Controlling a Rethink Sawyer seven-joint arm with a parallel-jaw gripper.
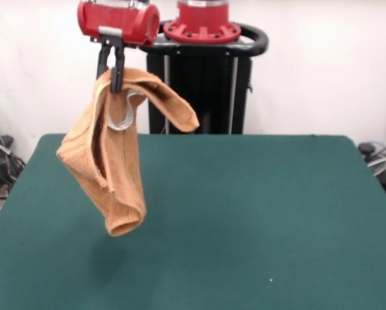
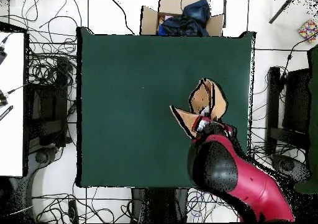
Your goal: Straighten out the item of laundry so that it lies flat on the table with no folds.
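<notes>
The orange-tan towel [image 1: 112,165] hangs bunched and folded in the air above the left part of the green table [image 1: 244,219], clear of the surface. My gripper [image 1: 113,82] is shut on the towel's top edge, high above the table. One corner droops to the right of the grip and the lower end curls into a loop. In the overhead view the towel [image 2: 200,103] shows as folded flaps beside the arm [image 2: 230,172], over the table's right side [image 2: 124,110]; only the gripper's fingers are hidden in the cloth there.
The robot's black pedestal [image 1: 199,90] stands behind the table's far edge. A cardboard box with dark cloth [image 2: 183,18] sits beyond the table's opposite edge. Cables [image 2: 49,79] and chairs [image 2: 286,110] lie on the floor round the table.
</notes>
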